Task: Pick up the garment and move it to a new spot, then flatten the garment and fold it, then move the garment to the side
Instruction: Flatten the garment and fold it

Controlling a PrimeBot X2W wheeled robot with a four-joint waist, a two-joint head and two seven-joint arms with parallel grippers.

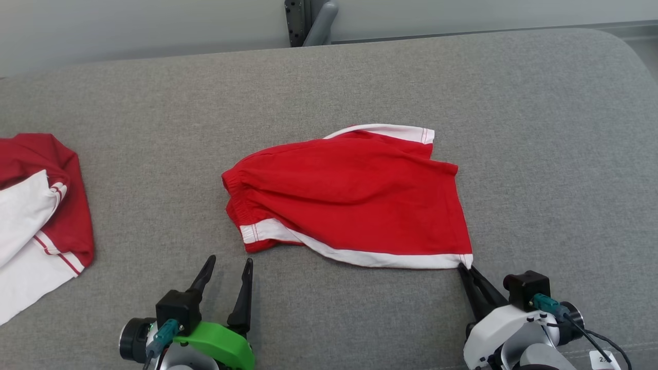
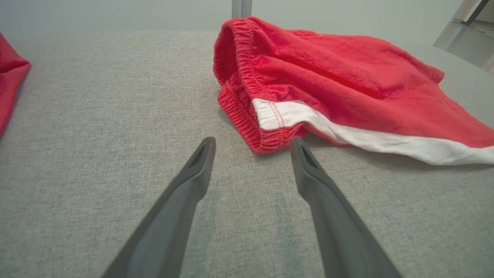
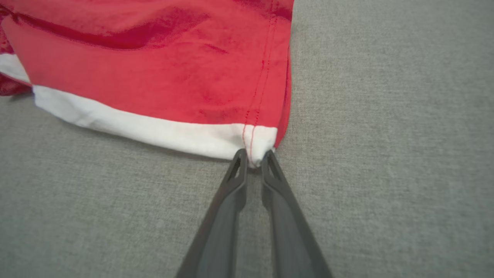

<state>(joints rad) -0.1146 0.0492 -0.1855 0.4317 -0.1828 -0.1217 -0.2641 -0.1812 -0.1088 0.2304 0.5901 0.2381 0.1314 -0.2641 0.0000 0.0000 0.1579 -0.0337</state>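
Shorts (image 1: 349, 195) lie centred on the bench (image 1: 540, 128), soft and limp. Your right pincer (image 1: 467, 268) grips the 5 o'clock hem corner (image 1: 464, 259); your left pincer (image 1: 230, 259), released, should take the 8 o'clock waistband (image 1: 236, 205).

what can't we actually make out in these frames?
Head view: the lower layer and far leg of the red shorts, covered by their top layer.
Head view: the full shape of the second red-and-white garment, cut off by the left edge.
Right wrist view: how much hem the right gripper pinches, hidden between its fingers.
Left wrist view: whether the left gripper touches the waistband; one fingertip overlaps the cloth edge.
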